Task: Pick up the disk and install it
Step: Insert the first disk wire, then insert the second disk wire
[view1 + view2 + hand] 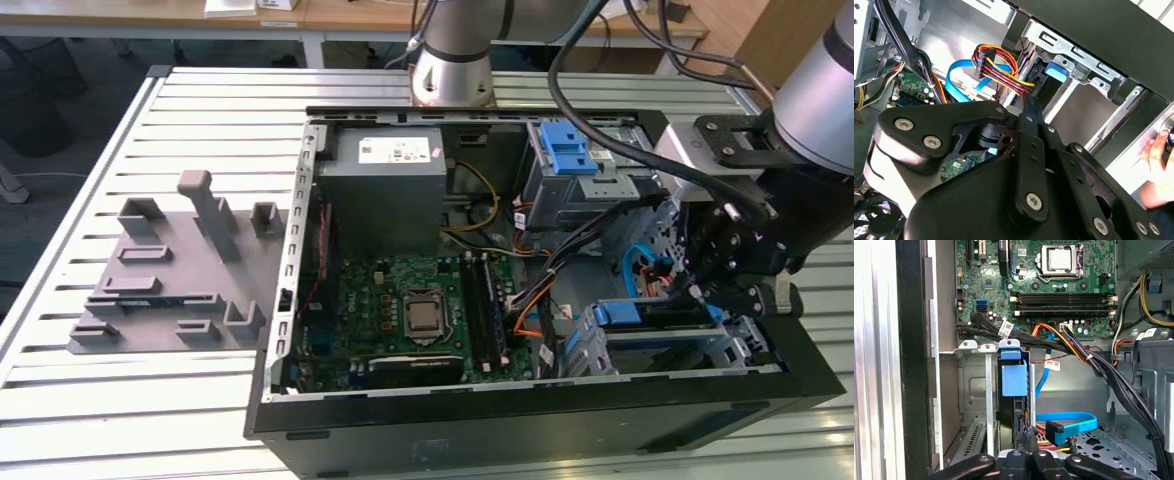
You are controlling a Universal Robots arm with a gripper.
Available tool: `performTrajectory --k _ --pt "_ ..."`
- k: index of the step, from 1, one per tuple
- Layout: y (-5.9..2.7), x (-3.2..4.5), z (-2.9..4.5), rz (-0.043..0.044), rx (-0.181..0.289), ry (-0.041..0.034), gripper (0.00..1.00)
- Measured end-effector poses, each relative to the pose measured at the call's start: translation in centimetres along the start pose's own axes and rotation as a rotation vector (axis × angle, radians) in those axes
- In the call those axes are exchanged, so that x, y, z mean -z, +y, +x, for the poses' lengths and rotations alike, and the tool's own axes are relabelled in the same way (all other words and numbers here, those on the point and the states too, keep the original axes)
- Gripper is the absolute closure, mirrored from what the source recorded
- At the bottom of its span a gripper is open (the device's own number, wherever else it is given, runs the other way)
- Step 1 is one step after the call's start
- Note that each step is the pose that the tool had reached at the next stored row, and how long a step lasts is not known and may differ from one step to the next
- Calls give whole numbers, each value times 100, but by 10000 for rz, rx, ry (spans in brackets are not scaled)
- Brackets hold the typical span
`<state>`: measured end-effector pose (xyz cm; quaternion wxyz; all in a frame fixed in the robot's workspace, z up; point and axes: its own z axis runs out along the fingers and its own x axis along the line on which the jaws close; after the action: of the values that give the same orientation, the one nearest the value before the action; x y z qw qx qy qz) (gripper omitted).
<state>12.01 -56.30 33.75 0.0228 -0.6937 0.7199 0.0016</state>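
Claw (1025,445) looks pinched shut with nothing in it, its tip right by the disk (1013,382), which stands on edge inside the cage (970,346) at 4 o'clock in the case (284,300), so the job seems nearly done.

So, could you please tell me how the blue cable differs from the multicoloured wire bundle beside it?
The blue cable is one flat band of a single colour; the wire bundle is several thin separate wires in red, yellow, orange and black. Both lie loose inside the case, close to the drive cage.
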Motion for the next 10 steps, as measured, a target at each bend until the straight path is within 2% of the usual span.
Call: performTrajectory --k 10 --pt "-1 38 -1 -1 0 0 89"
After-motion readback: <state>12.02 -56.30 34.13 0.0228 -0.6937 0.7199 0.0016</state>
